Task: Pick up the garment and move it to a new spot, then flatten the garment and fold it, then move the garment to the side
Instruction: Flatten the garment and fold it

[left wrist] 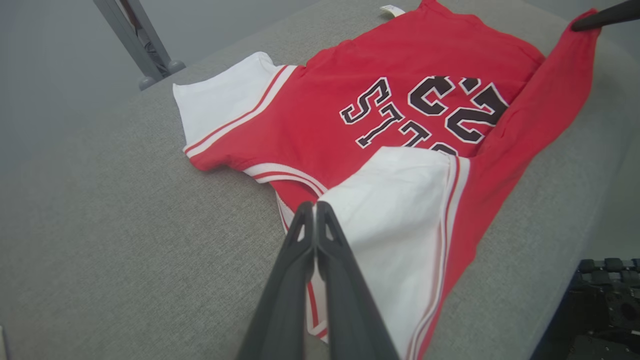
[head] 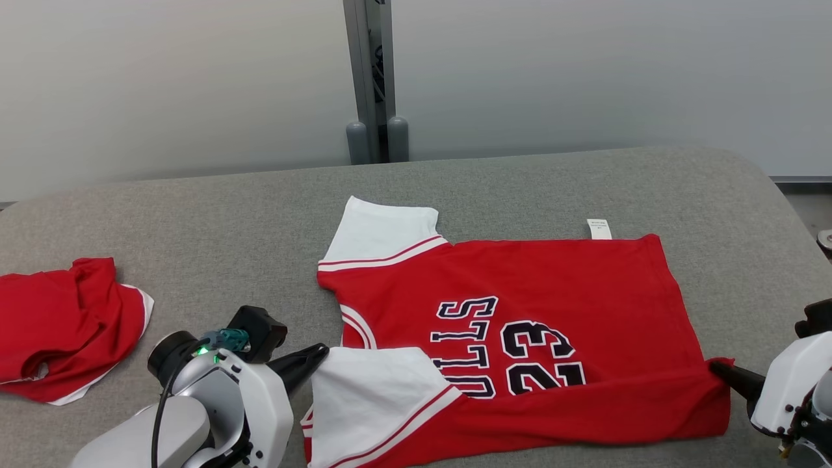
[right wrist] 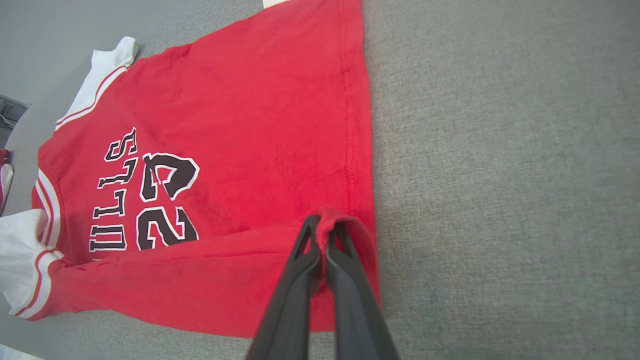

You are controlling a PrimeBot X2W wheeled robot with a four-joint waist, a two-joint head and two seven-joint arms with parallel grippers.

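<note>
Shirt (head: 520,279) is spread out on the worktop (head: 227,214), near edge flipped back over itself. Left end effector (head: 322,354) is at the shirt's near-left sleeve, right end effector (head: 715,367) at its near-right corner. A crumpled garment (head: 65,325) sits well left of the shirt, and a post (head: 374,78) stands behind it.

The garment (head: 520,292) is a red short-sleeved jersey with white sleeves trimmed in red stripes. It lies spread on the grey bench (head: 227,214), neck toward the left of the head view and hem toward the right. Black, white-outlined lettering (head: 507,344) (letters ending "LLS" beside the number 23) runs sideways across the chest. The far sleeve (head: 380,234) lies flat, pointing away. The near sleeve (head: 370,396) and the near edge (head: 617,403) are turned up and over the body in one long fold that covers part of the lettering. A small white label (head: 598,229) sticks out from the far side near the hem.
</note>
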